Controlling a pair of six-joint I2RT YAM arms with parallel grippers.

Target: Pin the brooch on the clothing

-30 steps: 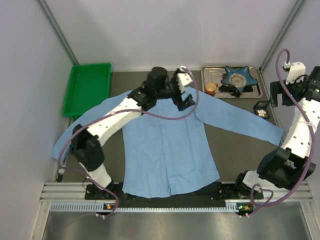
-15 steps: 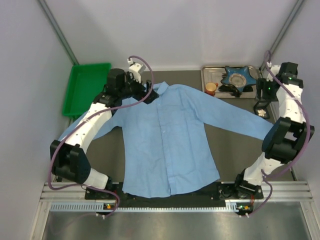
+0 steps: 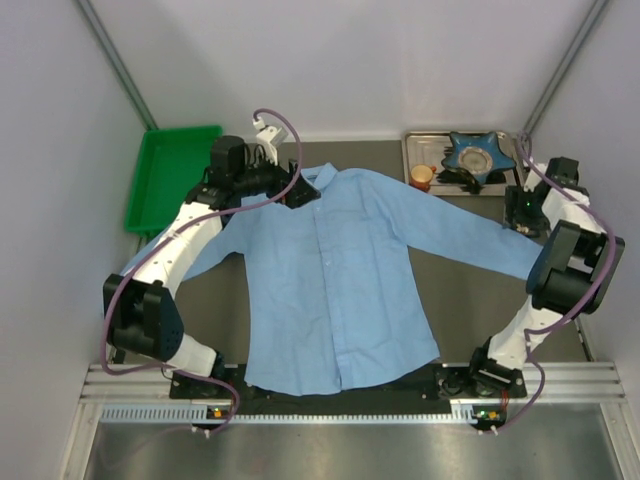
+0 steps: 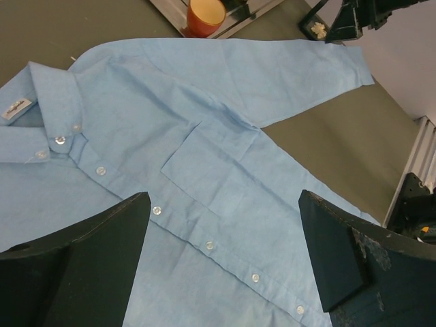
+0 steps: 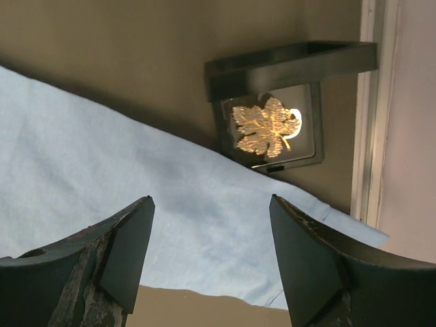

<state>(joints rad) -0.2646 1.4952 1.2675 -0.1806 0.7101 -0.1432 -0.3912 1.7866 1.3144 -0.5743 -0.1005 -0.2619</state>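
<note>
- Since a second ago the left gripper [image 4: 225, 197] has swung from the shoulder right of the collar to the collar's left end, its fingers spread wide and empty.
- The clothing [image 3: 340, 270] lies flat, front up.
- The right gripper [image 5: 210, 201] has dropped over the sleeve cuff, fingers apart and empty.
- The brooch [image 5: 266, 126] sits in a black case [image 5: 286, 65] just beside that cuff.

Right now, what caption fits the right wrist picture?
Open right gripper above the light blue shirt sleeve, gold leaf-shaped brooch in black box ahead.

Lab test cell: white walls [image 3: 350, 60], rail [image 3: 130, 385]
</note>
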